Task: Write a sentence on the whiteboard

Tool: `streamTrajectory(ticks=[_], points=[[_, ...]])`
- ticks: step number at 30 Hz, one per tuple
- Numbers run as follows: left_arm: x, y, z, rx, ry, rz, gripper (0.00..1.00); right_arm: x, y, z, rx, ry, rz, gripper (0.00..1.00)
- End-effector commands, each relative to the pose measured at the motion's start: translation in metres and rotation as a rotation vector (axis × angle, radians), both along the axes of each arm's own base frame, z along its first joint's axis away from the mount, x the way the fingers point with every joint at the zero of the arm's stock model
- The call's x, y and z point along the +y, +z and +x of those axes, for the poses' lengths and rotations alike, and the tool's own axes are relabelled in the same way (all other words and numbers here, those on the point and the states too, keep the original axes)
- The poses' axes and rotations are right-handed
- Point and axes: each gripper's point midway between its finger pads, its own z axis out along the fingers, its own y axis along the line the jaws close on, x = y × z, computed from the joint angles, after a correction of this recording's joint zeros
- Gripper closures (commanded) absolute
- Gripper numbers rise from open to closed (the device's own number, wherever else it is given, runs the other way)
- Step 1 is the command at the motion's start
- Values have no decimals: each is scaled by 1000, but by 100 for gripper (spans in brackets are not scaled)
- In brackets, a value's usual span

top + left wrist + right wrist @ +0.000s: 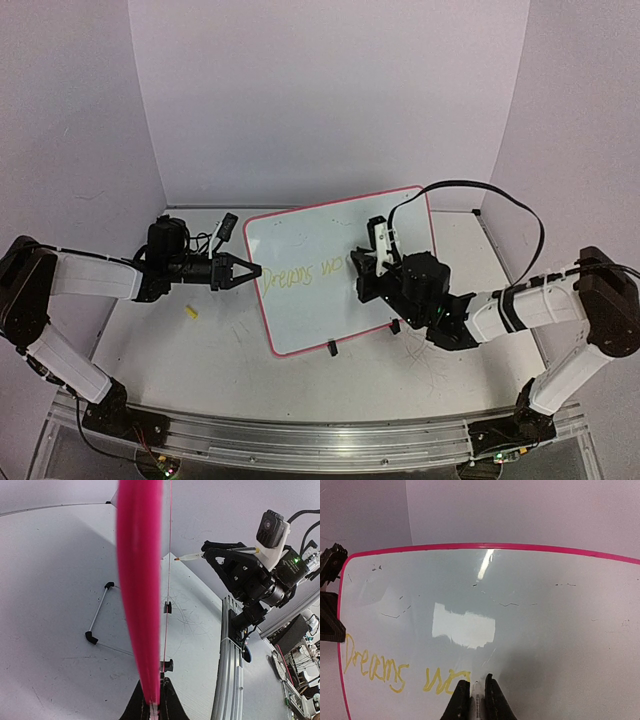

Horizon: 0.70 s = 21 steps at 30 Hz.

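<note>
The left tool (250,270) is clamped on the pink left rim of the whiteboard (320,315). A small yellow piece (191,312) lies on the desk (200,360) near it. The whiteboard stands tilted on black legs at the middle of the desk. The sentence (375,667), in yellow, reads "Dreams wo". The right tool (476,687) grips a marker (192,556), its tip at the last letter.

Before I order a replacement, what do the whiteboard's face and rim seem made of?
The whiteboard face looks glossy, a coated white sheet, perhaps melamine or painted steel: it mirrors bright light patches. The rim looks like smooth pink plastic, evenly coloured.
</note>
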Motion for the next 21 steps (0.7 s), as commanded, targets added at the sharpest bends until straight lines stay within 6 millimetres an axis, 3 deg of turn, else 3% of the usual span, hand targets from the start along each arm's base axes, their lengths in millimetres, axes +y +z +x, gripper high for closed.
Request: streamTrajectory(ticks=[1,21], points=[[-6,7,-1,-87,-15,14,100,12,20,4,-41,23,47,100],[-6,7,-1,-86,-16,15,100,9,14,14,-36,-43,31,100]])
